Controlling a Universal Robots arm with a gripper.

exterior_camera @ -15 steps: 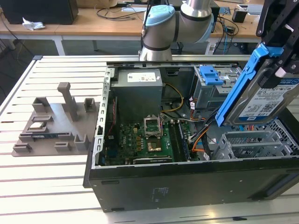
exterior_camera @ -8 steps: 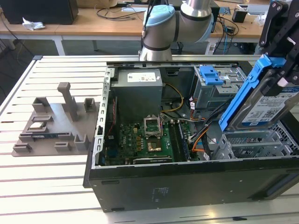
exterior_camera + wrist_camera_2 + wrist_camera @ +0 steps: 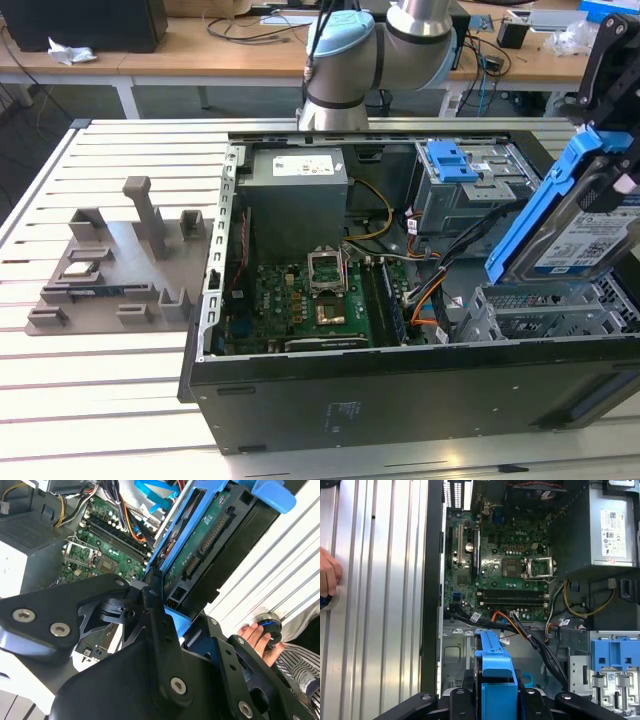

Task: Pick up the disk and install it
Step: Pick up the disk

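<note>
disk (image 3: 575, 225) | end effector (image 3: 612, 145) clamped on it, tilted | low corner near drive cage (image 3: 540, 310) rim, contact unclear | far side cut by exterior view's right edge

Slatted aluminium table (image 3: 110, 380), with pale ribbed profiles running across the exterior view. An open black desktop PC case (image 3: 400, 400) lies on its side directly on the slats toward the exterior view's right, open face up. A grey fixture plate (image 3: 120, 270) with upright posts and slots lies flat at the exterior view's left, just beside the case; contact unclear. The robot arm base (image 3: 335, 115) stands at the far edge behind the case. In the first wrist view a person's hand (image 3: 326, 577) rests on the slats, apart from the case. In the second wrist view its fingers sit on a round blue-ringed knob (image 3: 267, 622).
</note>
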